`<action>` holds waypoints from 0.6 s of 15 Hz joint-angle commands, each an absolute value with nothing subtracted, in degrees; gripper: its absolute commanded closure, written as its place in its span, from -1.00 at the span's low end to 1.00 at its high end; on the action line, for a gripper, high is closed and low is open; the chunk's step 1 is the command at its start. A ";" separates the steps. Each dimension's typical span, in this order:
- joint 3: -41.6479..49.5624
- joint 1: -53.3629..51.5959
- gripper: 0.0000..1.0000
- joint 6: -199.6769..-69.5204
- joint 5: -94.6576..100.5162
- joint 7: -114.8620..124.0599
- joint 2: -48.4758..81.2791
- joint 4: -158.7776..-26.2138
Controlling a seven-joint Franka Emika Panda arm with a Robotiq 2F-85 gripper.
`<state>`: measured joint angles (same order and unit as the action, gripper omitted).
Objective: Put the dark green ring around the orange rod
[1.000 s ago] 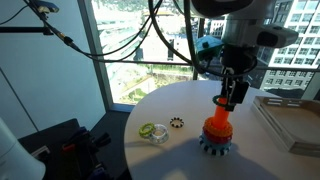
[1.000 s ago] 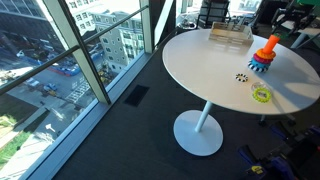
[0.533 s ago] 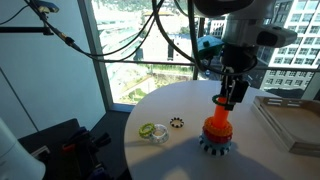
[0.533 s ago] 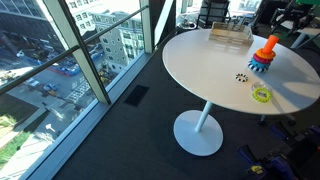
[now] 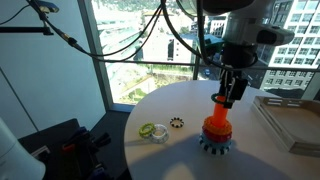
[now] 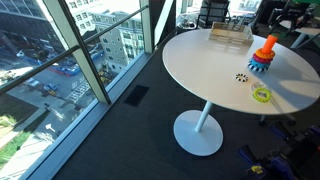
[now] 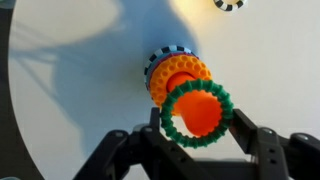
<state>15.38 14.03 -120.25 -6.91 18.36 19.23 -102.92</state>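
as far as an exterior view shows, the gripper (image 5: 229,98) hangs straight above the orange rod (image 5: 217,126), which stands near the edge of the round white table (image 5: 170,158) beside a beige tray (image 5: 290,122); the dark green ring can be made out here, at the tips of the dark fingers; a lime ring (image 5: 150,130) and a small toothed ring (image 5: 177,123) lie well apart from the rod, toward the window-side edge.

in an exterior view from across the room, the rod (image 6: 265,46) shows its toothed base clearly, close to the table's edge; gripper and ring are too small to read.

only the wrist view settles it; the dark green ring (image 7: 167,112) is level over the rod's tip (image 7: 200,112), and 2 fingers (image 7: 247,132) press its outer rim from opposite sides, so the gripper (image 7: 197,124) is narrowed onto the ring and holding it; how far above the tip it is cannot be told.

the ring looks light and stiff, its knobbly rim easy to grip; holding the outer edge keeps the hole free, though a slight tilt might jam it on the peg.
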 commanded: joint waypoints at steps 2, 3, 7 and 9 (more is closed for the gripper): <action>15.23 13.92 0.10 -119.52 -6.16 19.03 20.03 -102.65; 15.27 13.91 0.10 -119.60 -6.12 18.99 19.58 -102.95; 15.45 13.87 0.10 -119.73 -5.95 19.11 18.44 -104.11; 15.54 13.84 0.10 -119.85 -5.82 19.26 18.33 -104.25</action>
<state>15.40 13.94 -120.24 -6.90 18.36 19.23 -103.46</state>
